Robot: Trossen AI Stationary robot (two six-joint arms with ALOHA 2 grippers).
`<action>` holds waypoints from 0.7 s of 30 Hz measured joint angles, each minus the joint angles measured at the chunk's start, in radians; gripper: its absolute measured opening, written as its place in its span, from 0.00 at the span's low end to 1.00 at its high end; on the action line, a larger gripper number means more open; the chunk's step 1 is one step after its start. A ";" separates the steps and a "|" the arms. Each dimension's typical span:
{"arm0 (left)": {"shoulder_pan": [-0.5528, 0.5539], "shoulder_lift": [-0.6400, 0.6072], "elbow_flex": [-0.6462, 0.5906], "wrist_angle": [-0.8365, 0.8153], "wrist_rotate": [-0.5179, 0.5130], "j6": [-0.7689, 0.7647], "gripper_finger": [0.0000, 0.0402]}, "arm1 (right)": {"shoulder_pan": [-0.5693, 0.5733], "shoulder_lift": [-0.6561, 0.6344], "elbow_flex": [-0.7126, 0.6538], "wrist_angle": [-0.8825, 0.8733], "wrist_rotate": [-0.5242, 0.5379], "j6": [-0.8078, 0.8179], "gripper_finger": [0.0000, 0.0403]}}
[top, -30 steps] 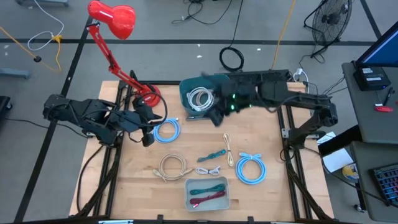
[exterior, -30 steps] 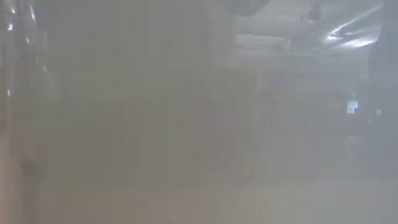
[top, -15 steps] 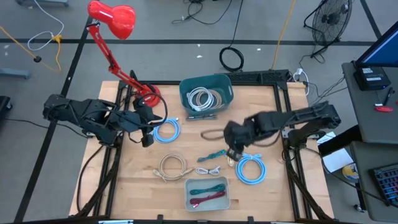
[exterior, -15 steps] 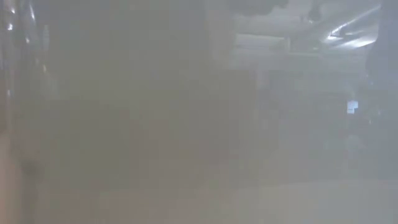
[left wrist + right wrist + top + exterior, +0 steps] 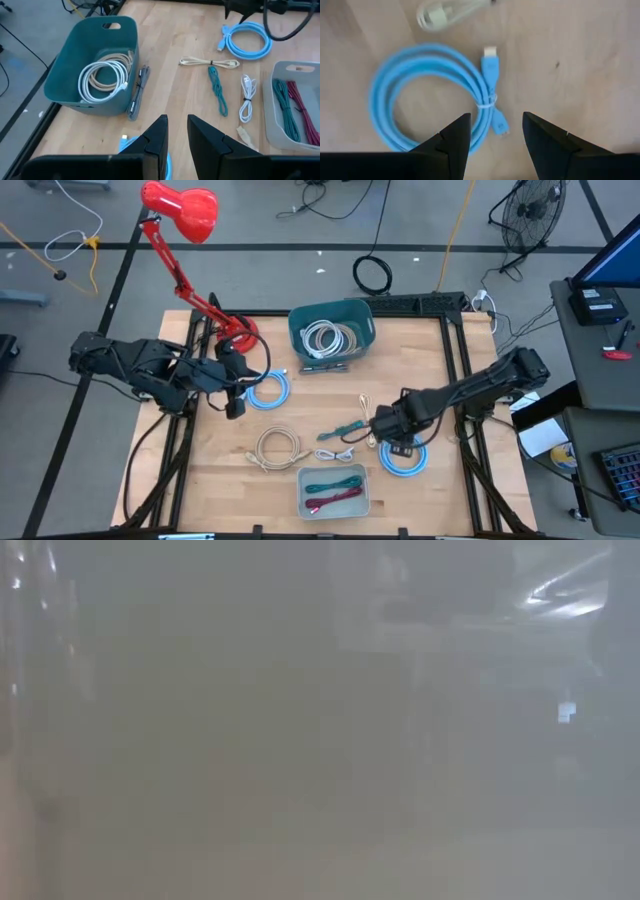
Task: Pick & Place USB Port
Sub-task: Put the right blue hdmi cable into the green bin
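A: What do the arms themselves look like on this rig?

B: Both are matte black all over. The left arm [image 5: 140, 368] is chunky, built from blocky joint housings, with black cable loops trailing off it. The right arm [image 5: 470, 388] shows a long slim link.

A: And the fingers?

B: Dark too. The left gripper [image 5: 176, 134] has flat angular fingers with bevelled edges, and the right gripper [image 5: 494, 131] has wedge-shaped fingers tapering to points.

Matt pale wood table [image 5: 450, 490], smooth teal plastic bin [image 5: 65, 75], probably rubbery-sheathed blue cable [image 5: 420, 95].
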 joint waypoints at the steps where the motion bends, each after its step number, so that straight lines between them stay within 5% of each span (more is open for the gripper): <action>1: 0.000 0.000 0.000 -0.004 0.004 -0.001 0.19 | 0.005 0.000 -0.029 0.014 0.000 -0.006 0.42; 10: 0.000 0.000 0.000 -0.044 0.019 -0.039 0.19 | 0.026 0.000 -0.213 0.174 -0.038 -0.018 0.42; 21: -0.001 0.000 0.000 -0.042 0.006 -0.048 0.19 | 0.028 0.000 -0.284 0.317 -0.139 -0.007 0.42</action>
